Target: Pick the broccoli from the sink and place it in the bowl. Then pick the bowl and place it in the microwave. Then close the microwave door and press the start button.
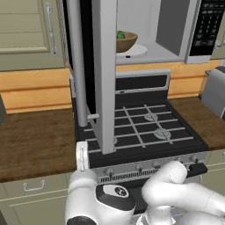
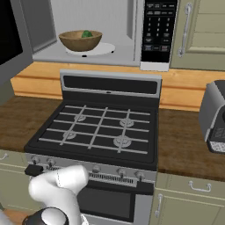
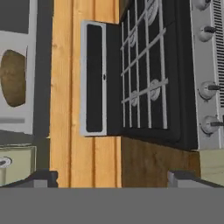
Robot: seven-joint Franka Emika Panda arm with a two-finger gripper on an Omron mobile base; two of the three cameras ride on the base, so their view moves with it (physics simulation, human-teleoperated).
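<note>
Well, the arm sits folded low before the gas stove (image 2: 99,127), its gripper (image 3: 111,177) rolled sideways, fingers spread wide apart and empty. Up in the microwave (image 2: 127,30), the bowl (image 2: 81,40) rests upright on the turntable, cradling the broccoli (image 2: 87,34). The microwave door (image 1: 103,74) hangs open over the stove.

Ahead of me stood a black-and-steel gas oven (image 2: 99,136) with 4 burners under grey grates and a row of knobs along its front. A dark wooden counter (image 1: 35,140) ran to both sides of it, backed by a light wooden wall strip (image 2: 189,94). Pale green cabinet doors (image 1: 26,33) hung above. A grey coffee machine sat on the counter.
</note>
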